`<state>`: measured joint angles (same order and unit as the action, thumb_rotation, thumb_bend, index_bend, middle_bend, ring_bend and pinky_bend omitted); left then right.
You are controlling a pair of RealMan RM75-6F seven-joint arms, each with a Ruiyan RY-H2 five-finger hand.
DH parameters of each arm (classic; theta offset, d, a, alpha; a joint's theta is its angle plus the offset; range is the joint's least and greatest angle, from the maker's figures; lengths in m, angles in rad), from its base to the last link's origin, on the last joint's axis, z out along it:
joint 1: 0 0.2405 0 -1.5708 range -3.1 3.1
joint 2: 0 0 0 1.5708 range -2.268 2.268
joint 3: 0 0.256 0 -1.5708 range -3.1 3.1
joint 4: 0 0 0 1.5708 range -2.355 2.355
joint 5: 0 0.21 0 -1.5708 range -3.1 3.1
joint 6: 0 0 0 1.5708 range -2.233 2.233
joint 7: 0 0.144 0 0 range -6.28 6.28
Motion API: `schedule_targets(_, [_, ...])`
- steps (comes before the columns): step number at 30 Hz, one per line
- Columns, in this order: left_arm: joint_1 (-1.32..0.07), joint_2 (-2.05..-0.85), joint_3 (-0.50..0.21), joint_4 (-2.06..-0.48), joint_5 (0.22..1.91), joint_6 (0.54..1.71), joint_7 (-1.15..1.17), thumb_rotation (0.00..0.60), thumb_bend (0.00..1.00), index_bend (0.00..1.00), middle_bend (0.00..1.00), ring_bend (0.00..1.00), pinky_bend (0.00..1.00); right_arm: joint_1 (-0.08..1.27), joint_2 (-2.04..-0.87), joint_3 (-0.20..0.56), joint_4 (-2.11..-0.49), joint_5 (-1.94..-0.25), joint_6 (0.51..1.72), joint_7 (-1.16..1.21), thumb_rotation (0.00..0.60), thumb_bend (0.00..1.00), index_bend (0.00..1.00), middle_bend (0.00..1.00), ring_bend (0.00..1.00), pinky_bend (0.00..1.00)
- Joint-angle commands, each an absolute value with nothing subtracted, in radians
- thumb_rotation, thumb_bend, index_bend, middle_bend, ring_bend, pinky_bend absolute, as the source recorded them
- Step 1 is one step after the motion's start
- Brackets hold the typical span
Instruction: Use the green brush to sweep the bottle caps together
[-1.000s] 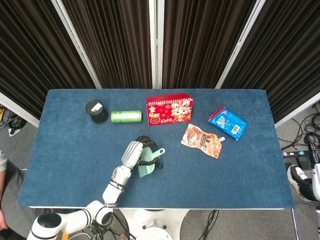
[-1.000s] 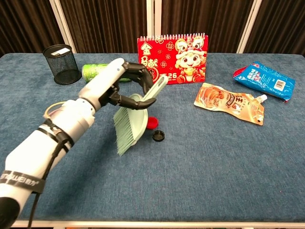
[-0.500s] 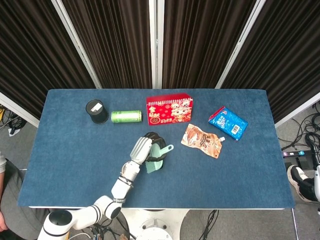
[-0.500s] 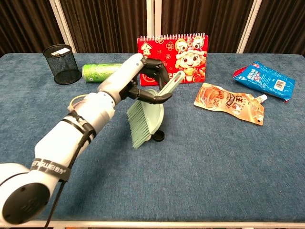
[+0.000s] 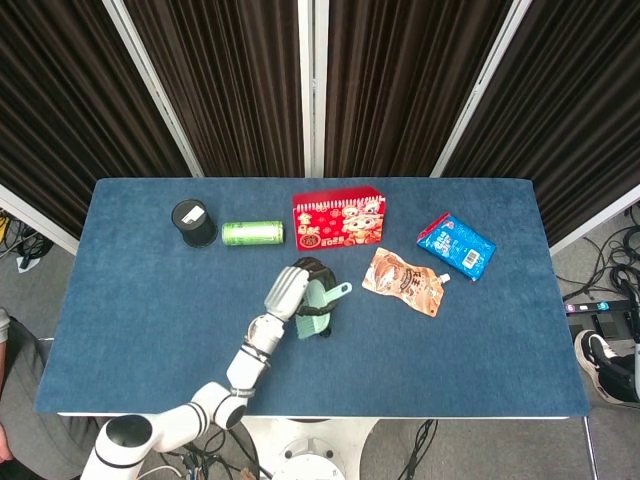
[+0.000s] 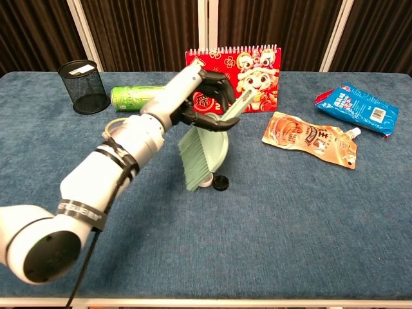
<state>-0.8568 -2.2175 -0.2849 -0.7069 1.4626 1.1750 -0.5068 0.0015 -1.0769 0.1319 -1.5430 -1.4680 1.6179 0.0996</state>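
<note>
My left hand [image 6: 205, 103] [image 5: 292, 288] grips the handle of the pale green brush [image 6: 205, 152] [image 5: 314, 316] over the middle of the blue table. The brush hangs bristles down, its lower edge close to the cloth. A black bottle cap [image 6: 221, 183] lies just right of the bristle tips. A second cap shows only as a light sliver [image 6: 206, 183] behind the bristles, the rest hidden. In the head view the caps are mostly hidden under the brush. My right hand is out of both views.
A red calendar [image 6: 234, 69] stands behind the brush. A green can [image 6: 133, 96] and a black mesh pen cup [image 6: 84, 86] sit at the back left. An orange pouch [image 6: 309, 138] and a blue packet [image 6: 357, 106] lie to the right.
My left hand has carried the brush rightward and a little away from me, across the spot where the caps lie. The red cap, visible a second ago, is now covered by the bristles.
</note>
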Motion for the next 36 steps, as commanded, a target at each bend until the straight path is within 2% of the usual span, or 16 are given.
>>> schedule_targets(1, [-0.817,-2.123,-0.241,-0.767,1.482,1.174,-0.541,0.600,0.41,0.57,0.60,0.38,0.25,0.000,-1.075,0.132,-1.543,-1.471,1.621,0.101,0.600,0.23,0.02,0.16,0.00,0.00])
schedule_targets(5, [-0.764,-1.984,-0.187,-0.835,1.502,1.175,-0.500,0.600,0.41,0.57,0.60,0.38,0.24,0.003,-1.075,0.132,-1.544,-1.477,1.620,0.101,0.600,0.23,0.02,0.16,0.00,0.00])
schedule_targets(9, [-0.726,-1.838,-0.125,-0.921,1.506,1.116,-0.398,0.600,0.41,0.57,0.60,0.38,0.24,0.008,-1.082,0.130,-1.544,-1.487,1.617,0.099,0.600,0.23,0.02,0.16,0.00,0.00])
schedule_targets(15, [-0.715,-1.744,-0.067,-0.969,1.482,1.001,-0.233,0.600,0.41,0.56,0.58,0.38,0.24,0.015,-1.089,0.129,-1.542,-1.495,1.611,0.097,0.600,0.23,0.02,0.16,0.00,0.00])
schedule_targets(17, [-0.720,-1.726,-0.054,-0.990,1.471,0.952,-0.214,0.600,0.39,0.50,0.52,0.33,0.24,0.015,-1.090,0.128,-1.542,-1.496,1.611,0.097,0.600,0.23,0.02,0.16,0.00,0.00])
schedule_targets(20, [-0.731,-1.695,-0.042,-1.028,1.453,0.889,-0.172,0.600,0.27,0.31,0.37,0.19,0.24,0.015,-1.089,0.127,-1.541,-1.492,1.609,0.098,0.600,0.23,0.02,0.16,0.00,0.00])
schedule_targets(23, [-0.713,-1.690,-0.058,-1.040,1.436,0.920,-0.170,0.600,0.18,0.23,0.30,0.14,0.23,0.013,-1.092,0.126,-1.538,-1.486,1.604,0.104,0.600,0.23,0.02,0.16,0.00,0.00])
schedule_targets(29, [-0.622,-1.590,-0.105,-1.124,1.364,1.033,-0.199,0.600,0.18,0.23,0.30,0.14,0.23,0.021,-1.095,0.122,-1.516,-1.462,1.561,0.128,0.600,0.23,0.02,0.16,0.00,0.00])
schedule_targets(36, [-0.448,-1.437,-0.129,-1.193,1.265,1.227,-0.109,0.600,0.18,0.24,0.30,0.14,0.22,0.048,-1.094,0.111,-1.510,-1.470,1.503,0.148,0.600,0.23,0.02,0.15,0.00,0.01])
